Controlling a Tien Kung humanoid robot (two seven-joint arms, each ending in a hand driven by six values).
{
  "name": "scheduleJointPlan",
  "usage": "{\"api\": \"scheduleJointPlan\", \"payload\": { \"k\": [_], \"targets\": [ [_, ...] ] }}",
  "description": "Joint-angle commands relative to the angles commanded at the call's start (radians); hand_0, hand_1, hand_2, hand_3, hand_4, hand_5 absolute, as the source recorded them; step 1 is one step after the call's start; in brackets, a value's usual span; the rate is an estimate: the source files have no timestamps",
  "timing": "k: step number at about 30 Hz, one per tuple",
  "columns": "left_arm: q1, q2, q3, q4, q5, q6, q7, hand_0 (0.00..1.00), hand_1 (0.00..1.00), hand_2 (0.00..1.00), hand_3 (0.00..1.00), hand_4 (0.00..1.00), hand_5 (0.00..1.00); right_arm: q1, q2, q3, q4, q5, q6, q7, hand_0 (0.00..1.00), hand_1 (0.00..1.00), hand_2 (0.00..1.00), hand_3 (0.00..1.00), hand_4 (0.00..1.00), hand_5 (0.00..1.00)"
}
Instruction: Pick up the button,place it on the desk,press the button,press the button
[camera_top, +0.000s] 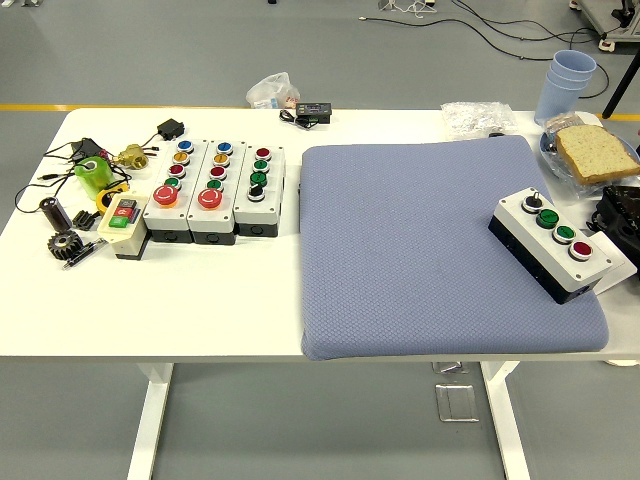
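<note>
My right hand (622, 215) is out of view, the button box (552, 243) is on the blue mat (420, 250) on the white surface (200, 310), I cannot tell how my fingers are, and I should grab the box by its sides.

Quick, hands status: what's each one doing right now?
Left hand: not in view.
Right hand: not in view; grip state cannot be told.
</note>
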Motion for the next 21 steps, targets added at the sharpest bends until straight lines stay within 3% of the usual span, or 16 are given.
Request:
{"api": "scheduleJointPlan", "payload": {
  "k": [2, 21],
  "targets": [
    [0.000, 0.000, 0.000, 0.000, 0.000, 0.000, 0.000, 0.568, 0.420, 0.423, 0.428, 0.282, 0.353, -0.001, 0.000, 0.001, -0.001, 0.003, 0.001, 0.000, 0.708, 0.685, 0.744, 0.779, 0.757, 0.489],
    [-0.002, 0.000, 0.001, 0.000, 0.004, -0.002, 0.002, 0.568, 0.420, 0.424, 0.428, 0.280, 0.353, 0.002, 0.006, 0.004, -0.013, 0.006, 0.024, -0.022, 0.697, 0.674, 0.743, 0.762, 0.746, 0.488]
  ]
}}
